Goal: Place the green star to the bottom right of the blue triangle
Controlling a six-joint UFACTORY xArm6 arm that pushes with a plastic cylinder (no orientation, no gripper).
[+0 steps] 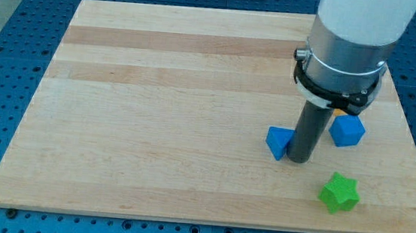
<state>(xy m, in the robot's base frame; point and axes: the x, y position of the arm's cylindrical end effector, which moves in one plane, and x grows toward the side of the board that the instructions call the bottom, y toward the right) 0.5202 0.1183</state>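
The green star [339, 193] lies near the view's bottom right of the wooden board [155, 112]. The blue triangle [277, 142] sits up and to the left of it. My tip [298, 160] stands right against the blue triangle's right side, between it and the blue cube [347, 130]. The tip is up and to the left of the green star, with a gap between them.
An orange block [339, 111] shows only as a sliver behind the arm's collar, above the blue cube. The board's right edge is close to the green star and the blue cube. A blue perforated table surrounds the board.
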